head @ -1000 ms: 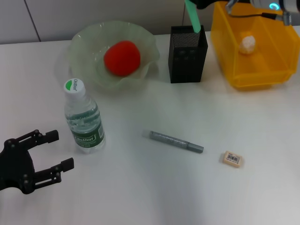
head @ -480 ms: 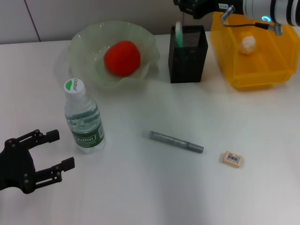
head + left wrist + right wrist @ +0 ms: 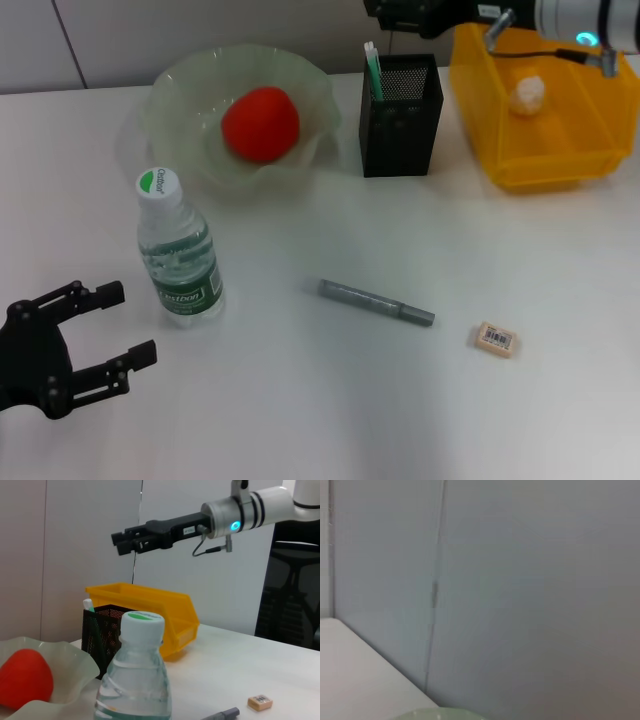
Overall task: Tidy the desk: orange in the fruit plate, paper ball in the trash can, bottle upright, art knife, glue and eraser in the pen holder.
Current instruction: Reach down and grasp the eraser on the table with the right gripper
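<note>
The right gripper (image 3: 385,14) hovered above the pen holder (image 3: 400,118) at twelve o'clock, holding nothing, its finger spread impossible to tell; a green-and-white stick (image 3: 372,68), apparently the glue, stood inside the holder. The orange (image 3: 260,122) lay in the fruit plate (image 3: 175,85), the paper ball (image 3: 528,93) in the trash can (image 3: 560,150), the bottle (image 3: 178,250) upright. Judged remaining: the grey art knife (image 3: 376,302) at centre and the eraser (image 3: 496,339) at four o'clock, each calling for a low, narrow pinch; the left gripper (image 3: 105,330) waited spread wide and empty at eight o'clock.
</note>
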### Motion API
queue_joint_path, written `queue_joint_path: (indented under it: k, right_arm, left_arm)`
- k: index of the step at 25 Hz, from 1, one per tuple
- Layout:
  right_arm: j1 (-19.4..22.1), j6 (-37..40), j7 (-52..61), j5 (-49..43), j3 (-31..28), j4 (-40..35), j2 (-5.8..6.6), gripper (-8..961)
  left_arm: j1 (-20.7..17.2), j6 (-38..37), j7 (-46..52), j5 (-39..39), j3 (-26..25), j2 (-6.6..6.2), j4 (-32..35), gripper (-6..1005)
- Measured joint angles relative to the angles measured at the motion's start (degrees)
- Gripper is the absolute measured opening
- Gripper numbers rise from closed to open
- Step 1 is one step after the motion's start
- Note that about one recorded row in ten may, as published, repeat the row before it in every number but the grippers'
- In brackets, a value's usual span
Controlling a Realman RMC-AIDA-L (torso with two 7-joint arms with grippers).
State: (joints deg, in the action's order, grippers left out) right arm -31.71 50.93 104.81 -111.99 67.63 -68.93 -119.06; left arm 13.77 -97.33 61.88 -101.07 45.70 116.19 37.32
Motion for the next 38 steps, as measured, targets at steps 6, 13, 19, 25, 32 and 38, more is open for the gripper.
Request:
queue_joint_path:
  k: [6,13,19,25,32,38]
  right_arm:
    - [1.7,14.9,15.1,-12.5,-1.1,-13.5,0.22,665]
    - [-3.4,37.2,29.7,-32.2,-0.8,-24.3,0.23,663]
    - [-10.3,53.9,34.2,-39.7,-0.7,-22.7,0.25,663]
    - [-13.9,59.5,35.6,-43.7,1.3,-14.5,-0.03,662]
    - [-14.8,57.2,36.5,-44.5,6.4,-7.1,-0.12,662]
    - [-14.8,52.5,38.0,-45.1,11.5,-3.3,-0.13,662]
  left_arm:
    - [-0.3,-0.2,0.0,0.0,0.0,-0.07,0.1,795]
    - [-0.3,-0.3,-0.4,0.0,0.0,-0.03,0.1,795]
    - [0.0,-0.8,-0.8,-0.2,-0.1,-0.12,0.2,795]
    - [0.1,-1.5,-1.1,-0.5,0.4,-0.67,0.0,795]
    - [0.3,-3.2,-1.1,-1.8,0.5,-1.17,-0.1,795]
    - [0.4,-3.5,-0.9,-2.3,0.3,-1.23,-0.2,795]
